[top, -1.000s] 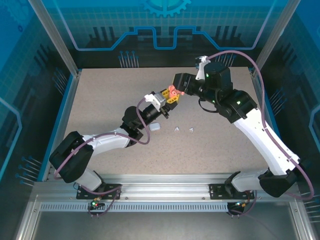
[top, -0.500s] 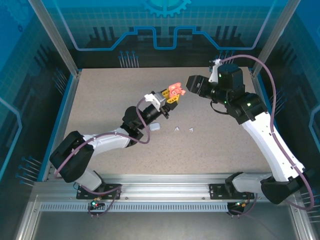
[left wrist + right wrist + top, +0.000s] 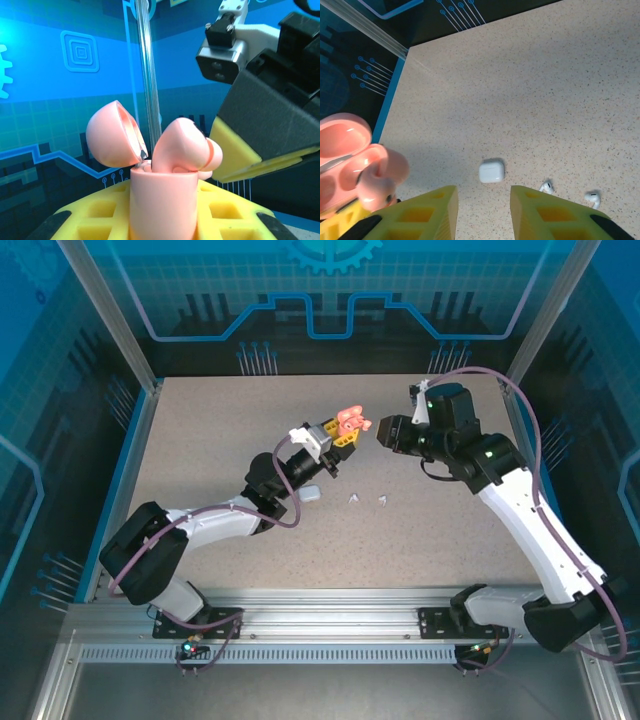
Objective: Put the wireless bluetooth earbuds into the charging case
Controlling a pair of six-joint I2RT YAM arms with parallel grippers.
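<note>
Speckled beige tabletop [image 3: 200, 440] inside a blue-panelled enclosure [image 3: 320, 300]. The left gripper [image 3: 341, 435] is clamped on the body of the pink charging case [image 3: 162, 200] and holds it tipped on its side, mouth facing right, raised above mid-table, with the lid [image 3: 112, 135] hinged open to the far side. A pink earbud [image 3: 185, 147] stands proud of the case mouth. Its long axis is roughly level and points right, so I judge it not fully seated. Cannot tell whether the second pink bud is already in its well. The right gripper [image 3: 385, 430] hangs just right of the case at about the same height. Its jaws are apart by a modest gap with nothing between them, as the right wrist view [image 3: 484, 195] confirms. Down on the table, on the near side of both grippers, the white charging case [image 3: 492, 170] lies closed, and the two white earbuds [image 3: 546, 187] sit near each other just to its right. The buds are too small to read an axis. The free right arm is the nearer one. The pink bud lies directly left of its jaws, and the white pair lies below and nearward.
</note>
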